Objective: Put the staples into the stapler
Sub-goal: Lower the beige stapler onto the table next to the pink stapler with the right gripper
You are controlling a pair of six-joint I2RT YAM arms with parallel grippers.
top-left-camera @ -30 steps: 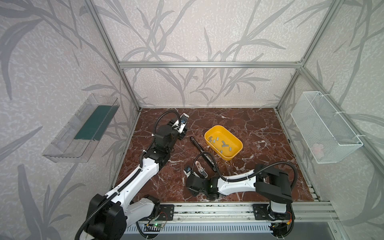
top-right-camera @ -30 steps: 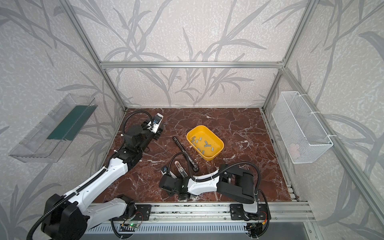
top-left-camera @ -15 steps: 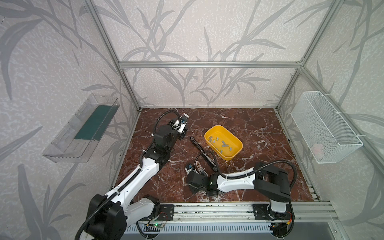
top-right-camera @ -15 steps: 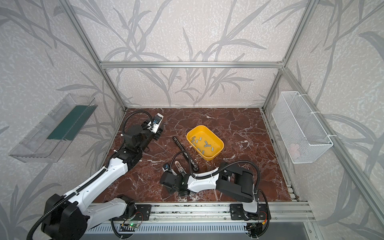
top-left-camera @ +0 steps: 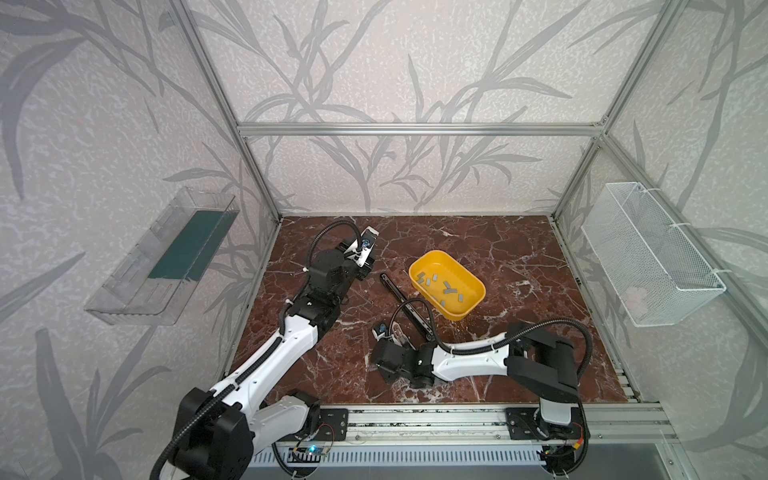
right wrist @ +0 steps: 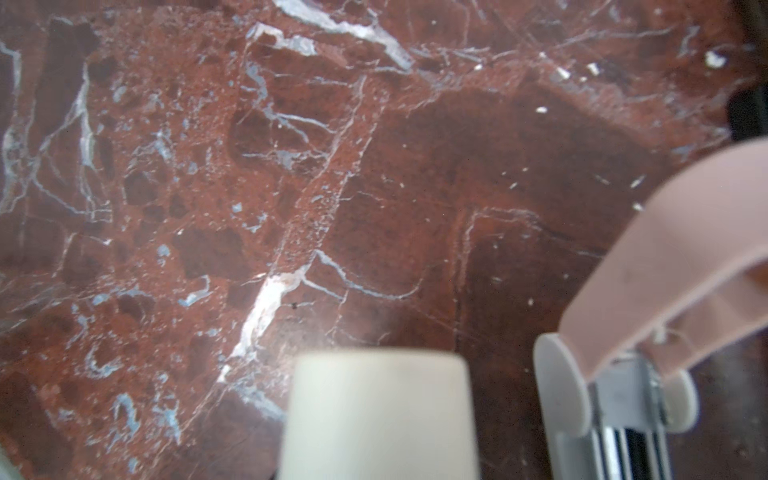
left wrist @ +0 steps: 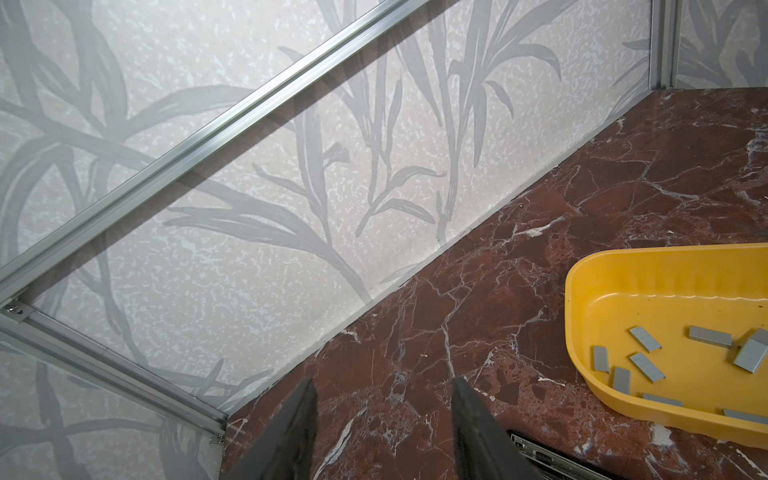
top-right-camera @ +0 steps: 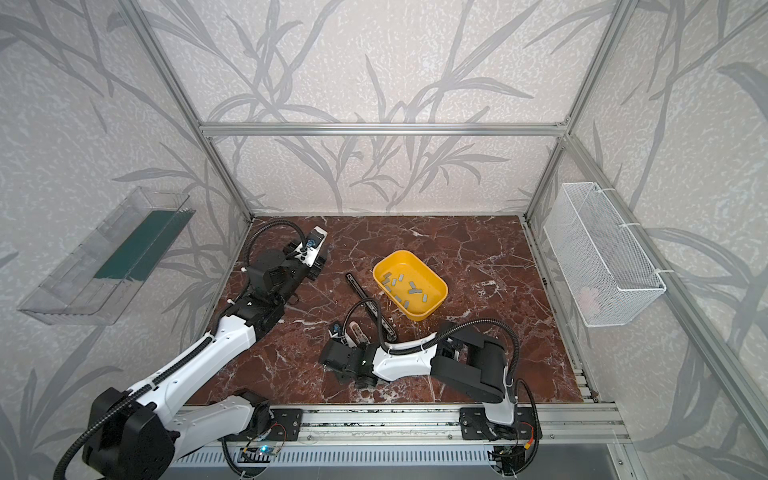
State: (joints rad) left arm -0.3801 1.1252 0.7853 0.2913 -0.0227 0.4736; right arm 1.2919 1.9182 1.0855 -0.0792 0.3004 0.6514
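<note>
The staples (top-left-camera: 446,289) (top-right-camera: 411,289) (left wrist: 644,338) are several short grey strips lying loose in a yellow tray (top-left-camera: 469,316) (top-right-camera: 432,309) (left wrist: 582,316). The stapler (right wrist: 673,257) is small, with a pink cover swung up off a metal rail. It shows pale in both top views (top-left-camera: 398,332) (top-right-camera: 356,330), low over the table's front middle. My right gripper (top-left-camera: 390,337) (top-right-camera: 350,334) is shut on it; its fingers are hidden in the right wrist view. My left gripper (left wrist: 383,380) (top-left-camera: 360,274) (top-right-camera: 316,270) hangs open and empty at the back left.
A long black bar with a metal channel (top-left-camera: 405,303) (top-right-camera: 370,305) (left wrist: 540,453) lies between the tray and the grippers. A clear shelf (top-left-camera: 166,257) hangs on the left wall. A white wire basket (top-left-camera: 648,257) hangs on the right wall.
My right gripper has shifted a little away from the front edge, carrying the stapler. The left arm has barely moved.
</note>
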